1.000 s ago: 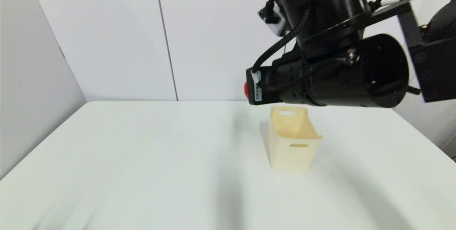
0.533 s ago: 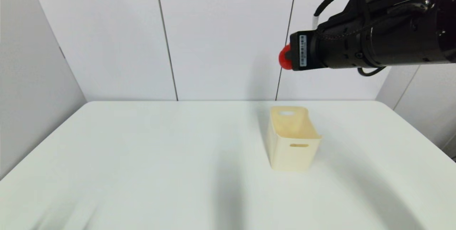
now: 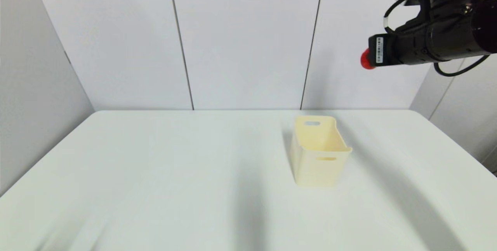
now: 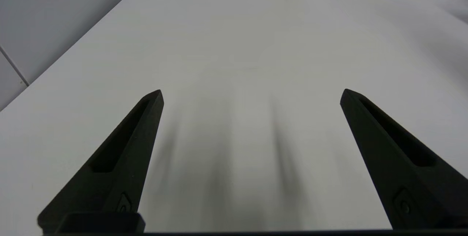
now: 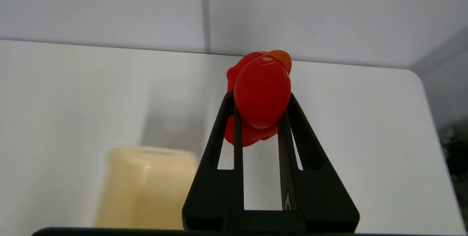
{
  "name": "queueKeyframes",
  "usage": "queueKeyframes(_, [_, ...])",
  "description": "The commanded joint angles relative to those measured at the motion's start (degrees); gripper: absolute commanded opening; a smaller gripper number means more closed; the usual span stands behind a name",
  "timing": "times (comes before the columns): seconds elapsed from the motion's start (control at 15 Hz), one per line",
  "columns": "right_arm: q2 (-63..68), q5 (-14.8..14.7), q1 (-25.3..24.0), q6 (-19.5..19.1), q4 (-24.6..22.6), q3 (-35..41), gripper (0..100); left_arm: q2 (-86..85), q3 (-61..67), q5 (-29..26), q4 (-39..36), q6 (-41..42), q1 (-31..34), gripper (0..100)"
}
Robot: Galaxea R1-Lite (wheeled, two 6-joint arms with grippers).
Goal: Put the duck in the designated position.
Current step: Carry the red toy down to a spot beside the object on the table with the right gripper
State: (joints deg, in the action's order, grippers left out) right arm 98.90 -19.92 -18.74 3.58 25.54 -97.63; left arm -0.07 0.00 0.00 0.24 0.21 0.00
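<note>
The duck (image 5: 261, 95) is a glossy red toy with an orange beak, and my right gripper (image 5: 260, 99) is shut on it. In the head view only a red edge of the duck (image 3: 365, 60) shows at the tip of the right arm (image 3: 435, 39), high up at the right, above and to the right of the cream bin (image 3: 319, 150). The bin (image 5: 146, 186) also shows low down in the right wrist view. My left gripper (image 4: 252, 95) is open over bare table, holding nothing.
The cream bin stands open-topped on the white table (image 3: 155, 173), right of centre, with handle slots in its end walls. White wall panels rise behind the table's far edge. The table's rounded right corner (image 5: 413, 75) is at the far edge.
The right arm has swung up and to the right with the duck, from just above the bin to high at the right. The bin has not moved.
</note>
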Motion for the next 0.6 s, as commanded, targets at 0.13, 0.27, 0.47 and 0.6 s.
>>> queueKeyframes(0.13, [8.1, 5.1, 13.6, -4.5, 0.0, 1.0, 0, 0.1, 0.0, 0.0, 0.0, 0.0, 0.0, 100])
queueKeyframes(0.27, [11.4, 7.3, 17.2, -7.1, 0.0, 1.0, 0, 0.1, 0.0, 0.0, 0.0, 0.0, 0.0, 100])
queueKeyframes(0.47, [15.4, 9.9, 18.9, -9.5, -0.1, 1.0, 0, 0.1, 0.0, 0.0, 0.0, 0.0, 0.0, 100])
queueKeyframes(0.6, [17.7, 12.6, 19.1, -13.0, -0.1, 1.0, 0, 0.1, 0.0, 0.0, 0.0, 0.0, 0.0, 100])
